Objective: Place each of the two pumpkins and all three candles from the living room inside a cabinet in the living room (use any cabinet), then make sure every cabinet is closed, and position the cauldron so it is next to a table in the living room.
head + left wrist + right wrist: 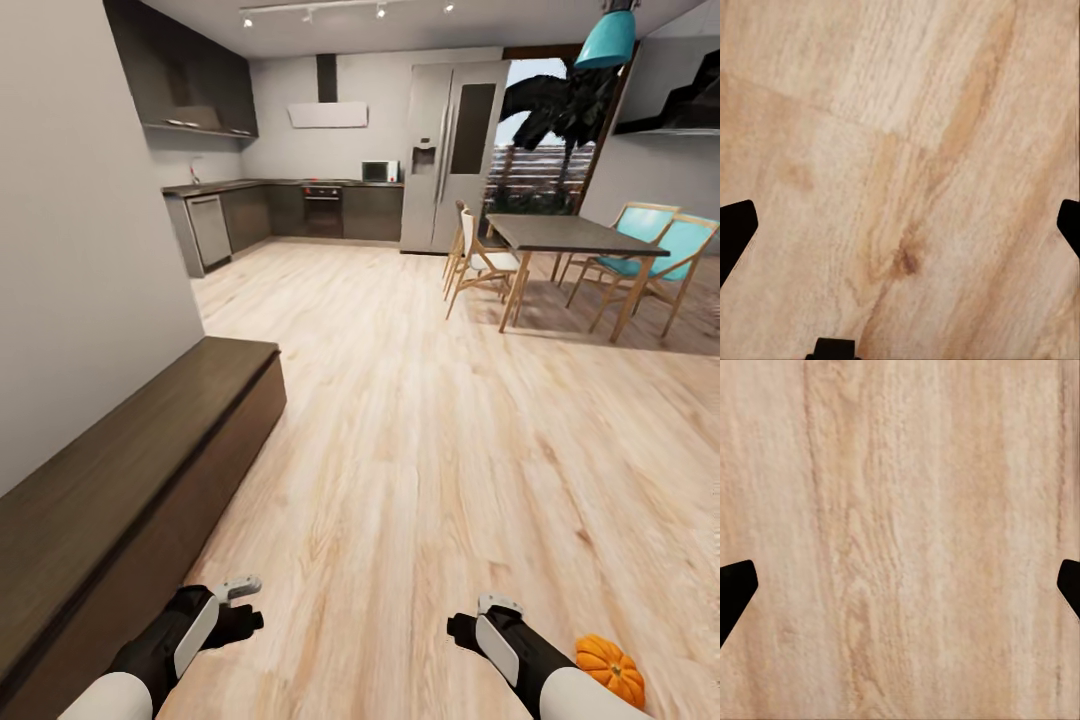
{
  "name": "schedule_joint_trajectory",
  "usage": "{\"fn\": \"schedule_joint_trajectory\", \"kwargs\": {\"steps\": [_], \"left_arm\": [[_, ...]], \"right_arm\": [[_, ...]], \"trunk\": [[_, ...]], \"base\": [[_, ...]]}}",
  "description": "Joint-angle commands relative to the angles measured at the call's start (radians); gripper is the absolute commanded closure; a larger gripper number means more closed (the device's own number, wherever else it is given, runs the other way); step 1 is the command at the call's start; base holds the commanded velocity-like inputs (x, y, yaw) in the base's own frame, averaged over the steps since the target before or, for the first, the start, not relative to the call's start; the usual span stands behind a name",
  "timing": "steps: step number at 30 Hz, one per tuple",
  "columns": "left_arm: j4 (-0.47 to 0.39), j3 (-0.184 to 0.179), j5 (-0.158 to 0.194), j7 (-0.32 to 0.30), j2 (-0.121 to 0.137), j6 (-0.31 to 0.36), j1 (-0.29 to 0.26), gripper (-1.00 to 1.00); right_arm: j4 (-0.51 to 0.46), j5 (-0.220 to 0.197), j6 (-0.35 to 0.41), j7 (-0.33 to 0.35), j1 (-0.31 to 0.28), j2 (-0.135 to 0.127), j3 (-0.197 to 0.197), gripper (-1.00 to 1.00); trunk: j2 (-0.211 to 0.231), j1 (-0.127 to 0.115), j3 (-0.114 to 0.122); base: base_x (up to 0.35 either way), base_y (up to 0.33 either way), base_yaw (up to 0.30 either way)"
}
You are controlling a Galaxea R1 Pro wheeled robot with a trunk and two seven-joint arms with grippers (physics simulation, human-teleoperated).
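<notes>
Pumpkin point(611, 668) sits on the wood floor point(420, 450) at 5 o'clock, just beside the right arm; right gripper point(900, 585) and left gripper point(900, 225) gape wide, holding nothing; cabinet point(120, 490) runs along 9 o'clock.

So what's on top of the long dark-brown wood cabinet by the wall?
The long dark-brown wood cabinet shows a bare top along the stretch in the head view, beside the grey wall. Its near end runs out of frame, so that part cannot be checked.
</notes>
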Motion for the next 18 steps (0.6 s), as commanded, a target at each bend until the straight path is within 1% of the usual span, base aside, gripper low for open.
{"fn": "schedule_joint_trajectory", "kwargs": {"steps": [1,8,18], "left_arm": [[0.0,0.0,0.0,0.0,0.0,0.0,0.0,-1.0],[0.0,0.0,0.0,0.0,0.0,0.0,0.0,-1.0],[0.0,0.0,0.0,0.0,0.0,0.0,0.0,-1.0]], "right_arm": [[0.0,0.0,0.0,0.0,0.0,0.0,0.0,-1.0],[0.0,0.001,0.0,0.0,0.0,0.0,0.0,-1.0],[0.0,0.0,0.0,0.0,0.0,0.001,0.0,-1.0]], "trunk": [[0.0,0.0,0.0],[0.0,0.0,0.0],[0.0,0.0,0.0]], "base": [[0.323,0.03,-0.284],[0.325,0.014,-0.285],[0.325,0.083,-0.286]]}}
